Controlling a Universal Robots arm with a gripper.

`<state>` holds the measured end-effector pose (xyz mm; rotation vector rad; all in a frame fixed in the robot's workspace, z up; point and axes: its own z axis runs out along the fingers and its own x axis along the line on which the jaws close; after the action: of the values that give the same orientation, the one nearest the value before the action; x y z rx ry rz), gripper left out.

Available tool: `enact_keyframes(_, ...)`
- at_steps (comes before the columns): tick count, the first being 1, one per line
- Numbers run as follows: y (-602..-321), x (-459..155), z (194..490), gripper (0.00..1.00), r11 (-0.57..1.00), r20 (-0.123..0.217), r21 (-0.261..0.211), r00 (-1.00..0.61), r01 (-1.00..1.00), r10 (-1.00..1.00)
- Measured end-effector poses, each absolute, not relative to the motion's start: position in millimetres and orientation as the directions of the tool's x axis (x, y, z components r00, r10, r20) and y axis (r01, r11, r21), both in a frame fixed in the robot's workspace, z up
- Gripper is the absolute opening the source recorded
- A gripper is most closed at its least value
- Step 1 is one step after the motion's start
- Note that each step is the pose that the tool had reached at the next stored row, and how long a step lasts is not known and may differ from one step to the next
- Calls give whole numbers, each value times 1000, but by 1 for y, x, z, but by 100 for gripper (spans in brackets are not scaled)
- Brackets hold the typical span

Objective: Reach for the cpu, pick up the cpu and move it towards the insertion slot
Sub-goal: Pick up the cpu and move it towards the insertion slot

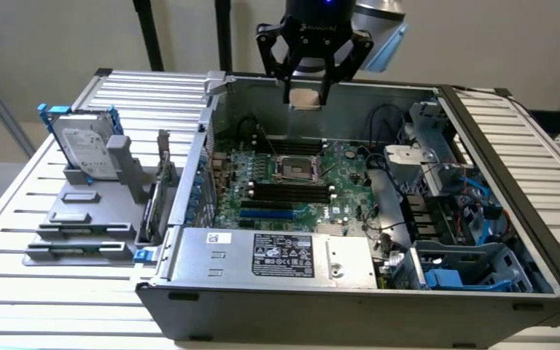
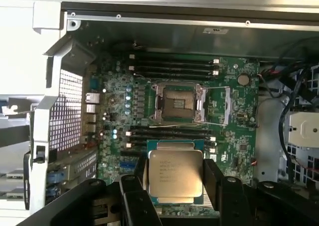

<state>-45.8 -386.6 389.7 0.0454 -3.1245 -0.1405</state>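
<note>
CPU, flat square silvery chip point(image 2: 175, 175): gripped level by black hand point(image 2: 174, 178), for flat seating.
Socket, shiny-framed square point(image 2: 177, 103): left uncovered below.

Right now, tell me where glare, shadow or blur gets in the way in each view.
Exterior view: the ribbed metal table reflects bright light, and the case interior is shadowed around the insertion slot. Wrist view: the cpu in the gripper has a soft sheen that leaves its print hard to read, the slot's metal frame glints, and the outer panel beside the case is washed out white.
</note>
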Motion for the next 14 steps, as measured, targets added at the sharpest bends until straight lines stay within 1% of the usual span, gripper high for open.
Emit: enact_keyframes(14, -337, -37, 377, 55, 996, 12, 90, -1000, -28, -29)
